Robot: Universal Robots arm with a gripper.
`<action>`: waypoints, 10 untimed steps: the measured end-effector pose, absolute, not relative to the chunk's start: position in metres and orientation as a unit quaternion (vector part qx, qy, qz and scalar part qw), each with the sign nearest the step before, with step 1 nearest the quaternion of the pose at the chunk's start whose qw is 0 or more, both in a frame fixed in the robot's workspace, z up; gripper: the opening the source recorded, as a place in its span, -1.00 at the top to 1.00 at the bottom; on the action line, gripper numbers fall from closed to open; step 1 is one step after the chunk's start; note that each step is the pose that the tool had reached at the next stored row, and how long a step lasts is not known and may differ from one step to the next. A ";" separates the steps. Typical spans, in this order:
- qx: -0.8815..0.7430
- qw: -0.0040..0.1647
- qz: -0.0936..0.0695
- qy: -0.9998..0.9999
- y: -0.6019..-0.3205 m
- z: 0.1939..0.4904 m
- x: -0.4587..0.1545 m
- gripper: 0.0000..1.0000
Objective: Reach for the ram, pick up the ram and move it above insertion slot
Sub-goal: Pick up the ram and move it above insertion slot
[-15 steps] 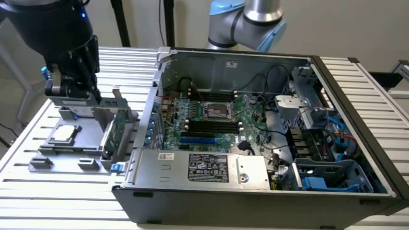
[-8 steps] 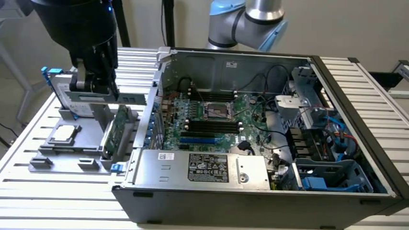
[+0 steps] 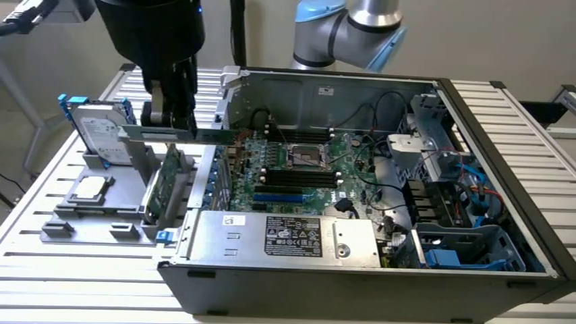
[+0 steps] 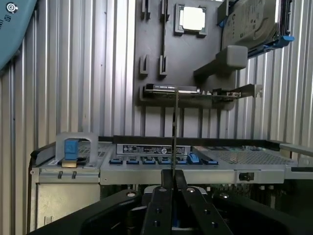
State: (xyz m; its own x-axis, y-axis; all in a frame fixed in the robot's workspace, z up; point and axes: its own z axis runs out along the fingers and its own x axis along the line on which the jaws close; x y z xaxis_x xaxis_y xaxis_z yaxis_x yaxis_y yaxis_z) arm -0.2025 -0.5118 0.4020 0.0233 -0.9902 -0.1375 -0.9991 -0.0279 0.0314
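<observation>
Currently the ram (image 3: 193,133) is clamped edge-on in the nearly closed gripper (image 3: 171,121), held level beside the case (image 3: 360,283); the stick is best kept parallel to the slots (image 3: 301,177), which lie off to one side below.

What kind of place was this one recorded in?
Probably a robotics lab bench for PC assembly: an open computer case on a slatted metal table, a grey parts fixture holding a hard drive, and a robot arm behind.

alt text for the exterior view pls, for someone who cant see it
The pincer holds the ram, a thin green stick, level in the air above a grey parts holder beside an open computer case, whose motherboard is exposed.
</observation>
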 end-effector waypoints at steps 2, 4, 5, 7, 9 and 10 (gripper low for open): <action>-0.714 0.038 0.061 0.696 -0.512 0.402 -0.193 0.73; -0.714 0.039 0.062 0.696 -0.512 0.402 -0.184 0.73; -0.714 0.039 0.062 0.696 -0.512 0.402 -0.180 0.73; -0.714 0.039 0.063 0.696 -0.512 0.402 -0.171 0.73; -0.714 0.039 0.063 0.696 -0.511 0.402 -0.161 0.73; -0.714 0.040 0.063 0.696 -0.511 0.402 -0.157 0.73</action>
State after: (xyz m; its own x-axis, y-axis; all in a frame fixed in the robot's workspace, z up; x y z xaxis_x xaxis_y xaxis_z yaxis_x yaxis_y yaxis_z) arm -0.1570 -0.5113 0.4022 0.0233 -0.9892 -0.1450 -0.9991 -0.0281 0.0313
